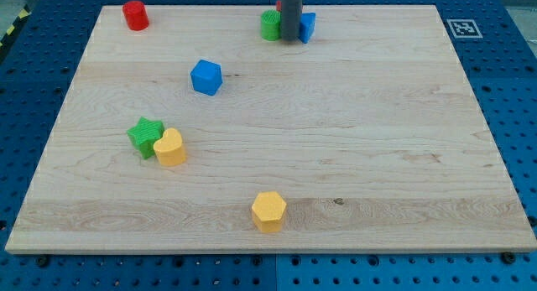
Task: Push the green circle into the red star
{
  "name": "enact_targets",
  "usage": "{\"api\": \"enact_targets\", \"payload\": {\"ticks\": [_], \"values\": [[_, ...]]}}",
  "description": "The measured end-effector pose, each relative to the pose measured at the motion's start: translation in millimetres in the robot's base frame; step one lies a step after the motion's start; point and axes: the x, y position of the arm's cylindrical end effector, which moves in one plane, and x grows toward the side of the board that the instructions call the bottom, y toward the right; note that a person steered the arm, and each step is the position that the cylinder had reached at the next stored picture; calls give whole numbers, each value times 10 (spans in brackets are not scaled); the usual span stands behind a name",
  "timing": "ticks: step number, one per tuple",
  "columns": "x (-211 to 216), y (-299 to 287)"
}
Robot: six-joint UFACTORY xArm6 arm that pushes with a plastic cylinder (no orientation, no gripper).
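Observation:
The green circle [269,26] lies near the view's top middle, touching the left side of my dark rod. My tip [290,41] rests on the board between the green circle and a blue block [309,27] on its right. A small sliver of red [278,4] shows just above the green circle, mostly hidden behind the rod; its shape cannot be made out. A red cylinder [134,15] stands at the view's top left, far from the tip.
A blue cube [205,77] lies left of centre. A green star [145,137] touches a yellow heart [170,148] at the left. A yellow hexagon [268,211] lies near the bottom edge. The wooden board [377,157] ends close above the tip.

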Motion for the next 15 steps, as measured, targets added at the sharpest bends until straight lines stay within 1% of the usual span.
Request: {"api": "enact_targets", "payload": {"ticks": [1, 3, 6, 7, 8, 9, 14, 15], "values": [[10, 103], [125, 629], [224, 677], [817, 502], [1607, 222], [1973, 197], [2034, 187], [2034, 7]]}}
